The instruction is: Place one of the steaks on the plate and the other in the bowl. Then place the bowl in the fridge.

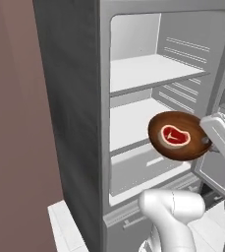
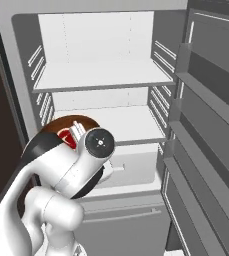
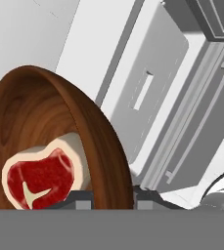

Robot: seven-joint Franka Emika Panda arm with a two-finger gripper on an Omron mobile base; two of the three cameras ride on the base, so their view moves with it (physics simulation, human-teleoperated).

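The fridge [image 1: 79, 98] stands open, showing white shelves [image 2: 106, 80] and a drawer [image 3: 147, 93]. My gripper [image 1: 206, 141] is shut on the right rim of the reddish-brown wooden bowl [image 1: 192, 150] and holds it in the air in front of the lower shelf and drawer. The bowl is tilted, its opening turned toward the left base camera. One red steak [image 1: 175, 135] with a pale fat edge lies inside it. In the hand view the bowl [image 3: 45, 112] and steak [image 3: 40, 178] sit at the left, and the rim passes between my gripper's [image 3: 111, 197] tips. The plate is out of view.
The fridge door [image 2: 206, 100] is swung open on the right, its door racks close beside the arm. A brown wall [image 1: 15, 123] lies left of the fridge. My own arm [image 2: 71, 170] covers most of the bowl [image 2: 61, 125] in the right base view.
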